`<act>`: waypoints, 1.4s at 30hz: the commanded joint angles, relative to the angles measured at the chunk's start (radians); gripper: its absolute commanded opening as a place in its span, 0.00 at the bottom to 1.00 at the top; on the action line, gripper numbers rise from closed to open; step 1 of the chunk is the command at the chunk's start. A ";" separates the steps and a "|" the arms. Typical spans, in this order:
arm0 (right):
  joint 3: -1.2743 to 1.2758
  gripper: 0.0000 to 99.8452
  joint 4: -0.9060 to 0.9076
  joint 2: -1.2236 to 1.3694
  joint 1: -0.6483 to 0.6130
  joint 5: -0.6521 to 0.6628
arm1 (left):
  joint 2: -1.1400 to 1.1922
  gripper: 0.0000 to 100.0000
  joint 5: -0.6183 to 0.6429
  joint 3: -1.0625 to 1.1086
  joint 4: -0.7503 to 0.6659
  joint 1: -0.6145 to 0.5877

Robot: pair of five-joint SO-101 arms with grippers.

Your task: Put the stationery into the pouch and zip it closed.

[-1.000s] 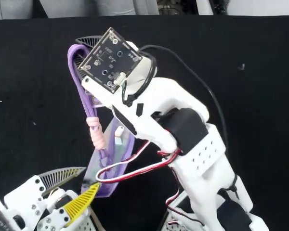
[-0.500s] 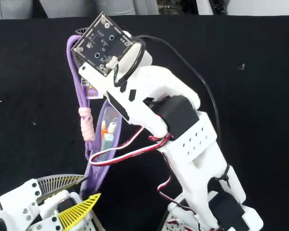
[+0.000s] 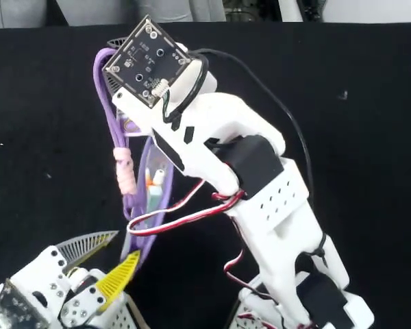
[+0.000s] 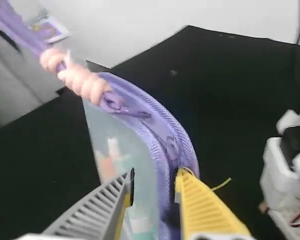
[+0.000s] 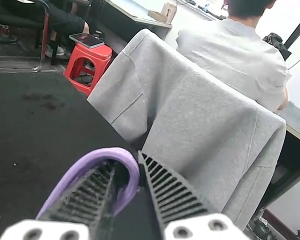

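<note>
High view: the right claw (image 3: 115, 77) is clamping the strap loop of the purple pouch (image 3: 133, 205), lifting it over the left half of the black table (image 3: 41, 103), with pens (image 3: 154, 184) showing inside. The left claw (image 3: 125, 247) is waiting spread near the table's near edge. Left wrist view: its jaws are straddling the pouch's zipper band without pinching. Right wrist view: the black fingers are squeezing the purple loop. Filling looks done. Zipping is in hand, and the left claw probably needs to catch the slider next.
</note>
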 commanded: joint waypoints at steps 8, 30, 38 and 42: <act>-0.056 0.01 -0.005 -0.004 0.006 0.000 | 0.006 0.15 -0.098 0.113 -0.031 -0.084; -0.127 0.01 0.164 -0.005 0.075 0.002 | 0.006 0.03 -0.189 0.282 -0.198 -0.079; -0.064 0.01 0.049 0.001 0.397 0.000 | 0.005 0.03 -0.183 0.246 -0.207 -0.085; -0.038 0.01 -0.023 0.024 0.483 0.000 | 0.005 0.03 -0.137 0.128 -0.196 -0.085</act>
